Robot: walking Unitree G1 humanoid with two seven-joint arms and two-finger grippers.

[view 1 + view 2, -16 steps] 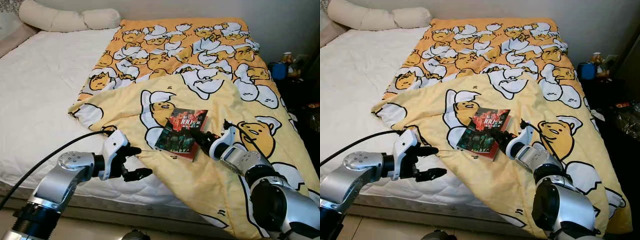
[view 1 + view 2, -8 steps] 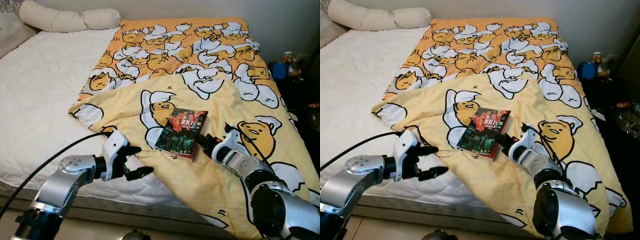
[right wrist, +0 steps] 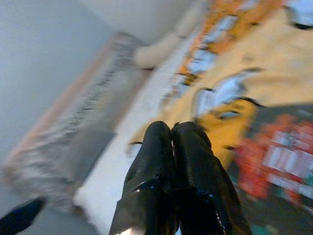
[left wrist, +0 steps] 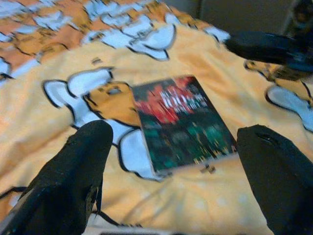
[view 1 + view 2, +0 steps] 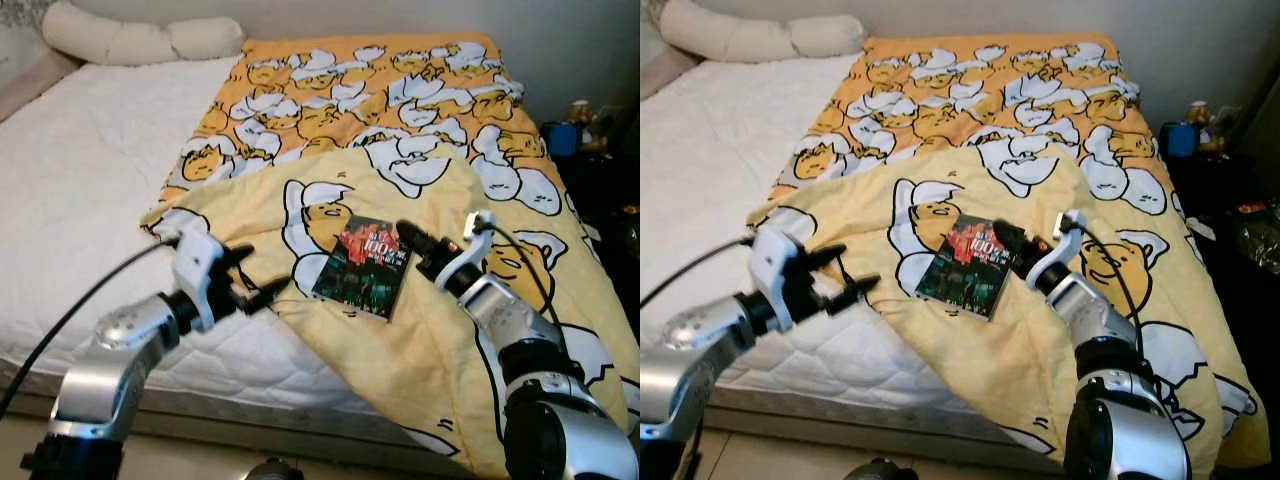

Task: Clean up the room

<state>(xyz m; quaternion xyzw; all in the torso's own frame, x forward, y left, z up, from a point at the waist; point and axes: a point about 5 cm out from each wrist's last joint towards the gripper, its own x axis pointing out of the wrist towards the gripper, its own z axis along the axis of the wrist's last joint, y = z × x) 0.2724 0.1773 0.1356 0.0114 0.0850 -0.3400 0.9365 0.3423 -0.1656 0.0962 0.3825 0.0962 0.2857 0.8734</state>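
Observation:
A dark book (image 5: 365, 265) with a red-and-green cover lies flat on the folded yellow cartoon blanket (image 5: 400, 120) near the bed's front. My right gripper (image 5: 405, 232) is shut, its tip at the book's far right corner; I cannot tell whether it touches. In the right wrist view its two fingers (image 3: 178, 147) press together with the book (image 3: 274, 161) just beyond. My left gripper (image 5: 255, 275) is open over the blanket's left edge, a hand's width left of the book. In the left wrist view the book (image 4: 181, 120) lies between the spread fingers (image 4: 83, 166).
The bare white mattress (image 5: 90, 180) takes up the bed's left half, with long pillows (image 5: 140, 40) at the head. A dark bedside stand with a blue object (image 5: 560, 140) sits at the right. A black cable (image 5: 90, 300) trails from my left arm.
My right gripper has risen from the book's near right edge to its far right corner. My left gripper has lifted and moved forward to the blanket's edge. The book has not moved.

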